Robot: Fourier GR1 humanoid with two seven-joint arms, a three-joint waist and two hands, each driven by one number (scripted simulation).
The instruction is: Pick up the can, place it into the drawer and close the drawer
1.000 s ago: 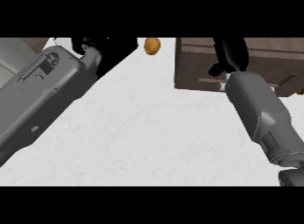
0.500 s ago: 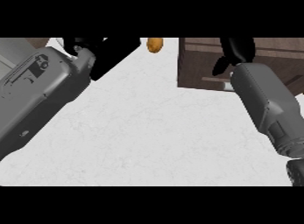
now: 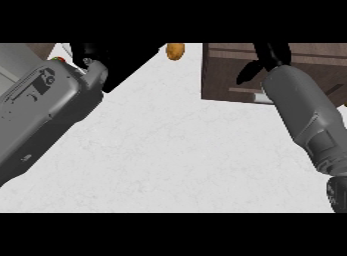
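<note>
White worktop (image 3: 168, 150) filled most of the view. At the top right, the right hand (image 3: 268, 57) lay over the brown drawer (image 3: 228, 75), fingers pointing away toward the top edge; whether it gripped anything could not be told. No can showed. Left of it sat an orange thing (image 3: 175, 51). The left hand (image 3: 106, 57) hung dark at the top left, its state unclear.

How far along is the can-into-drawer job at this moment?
Done: cannot be judged; no can shows anywhere in view. In hand: the right hand hangs over the brown drawer unit, fingers pointing away toward the top edge, nothing visibly held. The left hand shows at the top edge. Left: at least closing the drawer, which stands out over the white counter.
</note>
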